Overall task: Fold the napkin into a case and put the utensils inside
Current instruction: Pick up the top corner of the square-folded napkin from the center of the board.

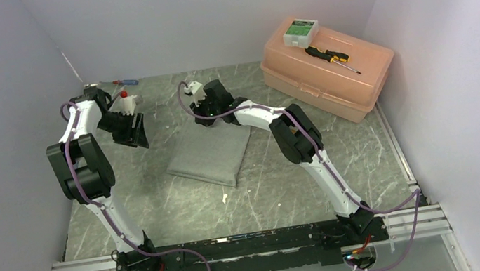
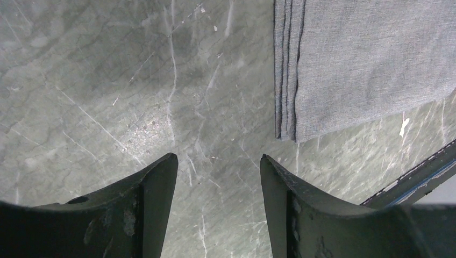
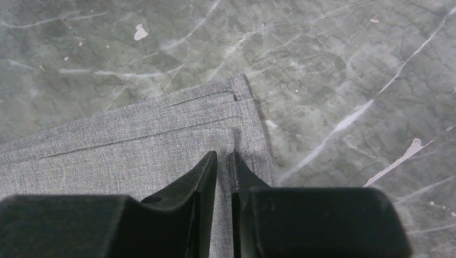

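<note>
While right end effector (image 3: 224, 155) closes over napkin (image 3: 134, 140) corner | left end effector (image 2: 218, 157) wide, over table (image 2: 107, 80)

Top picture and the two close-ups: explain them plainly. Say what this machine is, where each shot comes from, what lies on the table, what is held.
Two robot arms are bolted at the near edge of the table. The wide picture looks down from above; each close-up comes from a camera on one wrist. A folded grey napkin lies mid-table, a pink toolbox with a screwdriver on it far right. The left claw hangs open, empty, over bare table. The right claw is nearly shut, closing over the napkin's corner.
</note>
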Available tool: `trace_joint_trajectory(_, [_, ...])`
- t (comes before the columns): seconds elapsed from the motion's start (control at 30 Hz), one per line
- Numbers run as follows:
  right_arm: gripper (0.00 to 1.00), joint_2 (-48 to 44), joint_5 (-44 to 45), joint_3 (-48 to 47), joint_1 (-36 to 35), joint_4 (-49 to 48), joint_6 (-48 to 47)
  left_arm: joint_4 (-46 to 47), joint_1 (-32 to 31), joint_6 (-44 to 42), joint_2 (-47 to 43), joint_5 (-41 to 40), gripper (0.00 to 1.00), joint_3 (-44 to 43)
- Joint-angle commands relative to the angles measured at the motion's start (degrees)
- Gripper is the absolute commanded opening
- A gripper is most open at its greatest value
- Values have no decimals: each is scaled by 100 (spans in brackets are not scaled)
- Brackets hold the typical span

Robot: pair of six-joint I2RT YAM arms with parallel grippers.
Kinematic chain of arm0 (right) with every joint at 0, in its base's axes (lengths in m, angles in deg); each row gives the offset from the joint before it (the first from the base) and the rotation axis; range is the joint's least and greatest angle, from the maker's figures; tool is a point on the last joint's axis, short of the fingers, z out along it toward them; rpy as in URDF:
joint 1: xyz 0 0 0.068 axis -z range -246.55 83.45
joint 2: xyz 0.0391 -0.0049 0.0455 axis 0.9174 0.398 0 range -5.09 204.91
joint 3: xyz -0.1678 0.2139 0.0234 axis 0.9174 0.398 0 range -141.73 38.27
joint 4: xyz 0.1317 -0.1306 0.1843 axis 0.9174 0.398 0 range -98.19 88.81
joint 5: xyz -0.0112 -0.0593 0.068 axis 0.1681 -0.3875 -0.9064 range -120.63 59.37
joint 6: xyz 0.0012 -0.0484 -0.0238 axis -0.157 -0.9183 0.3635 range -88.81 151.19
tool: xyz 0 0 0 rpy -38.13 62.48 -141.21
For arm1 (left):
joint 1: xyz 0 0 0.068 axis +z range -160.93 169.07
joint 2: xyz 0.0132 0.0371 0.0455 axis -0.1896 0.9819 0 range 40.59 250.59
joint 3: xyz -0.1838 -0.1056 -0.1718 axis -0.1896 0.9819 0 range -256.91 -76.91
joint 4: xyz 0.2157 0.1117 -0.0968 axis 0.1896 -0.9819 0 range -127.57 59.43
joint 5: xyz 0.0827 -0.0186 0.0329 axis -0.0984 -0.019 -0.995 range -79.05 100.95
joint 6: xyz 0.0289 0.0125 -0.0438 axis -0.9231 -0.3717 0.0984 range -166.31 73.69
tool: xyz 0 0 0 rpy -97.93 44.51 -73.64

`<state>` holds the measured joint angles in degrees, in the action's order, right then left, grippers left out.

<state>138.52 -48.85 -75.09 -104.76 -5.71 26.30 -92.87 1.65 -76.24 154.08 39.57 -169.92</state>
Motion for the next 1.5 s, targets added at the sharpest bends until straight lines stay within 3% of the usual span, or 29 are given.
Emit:
trace_joint_trajectory(0.0, [18, -265, 5, -14, -4, -217, -30, -142, 47, -118, -138, 87, 63, -165])
trace_joint_trajectory(0.1, [14, -275, -26, -50, -6, -180, -15, -142, 52, -117, -143, 91, 63, -150])
trace_joint_trajectory(0.23, [0, -392, -65, 139, -4, -226, 46, -133, 68, -126, -156, 73, 63, -121])
trace_joint_trajectory(0.37, [0, -585, -78, 386, -5, -496, 156, -144, 93, -135, -143, 89, 63, -142])
trace_joint_trajectory(0.4, [10, -617, -88, 407, -9, -510, 195, -146, 88, -136, -145, 91, 63, -144])
trace_joint_trajectory(0.47, [41, -612, -39, 360, -11, -446, 300, -150, 93, -130, -138, 112, 63, -144])
trace_joint_trajectory(0.57, [53, -521, 194, 242, -85, -305, 396, -142, 97, -121, -142, 130, 63, -150])
trace_joint_trajectory(0.67, [53, -426, 426, 162, -197, -275, 381, -147, 104, -120, -134, 127, 62, -162])
trace_joint_trajectory(0.77, [49, -314, 521, 95, -218, -122, 432, -175, 114, -144, -134, 127, 62, -175])
trace_joint_trajectory(0.97, [25, -337, 556, 149, -221, -183, 432, -209, 157, -171, -127, 130, 62, -220])
trace_joint_trajectory(1.3, [20, -815, 708, 522, -221, -627, 187, -243, 167, -160, -121, 161, 62, -244])
trace_joint_trajectory(1.47, [2, -1097, 704, 876, -219, -903, 155, -245, 166, -144, -127, 159, 62, -242])
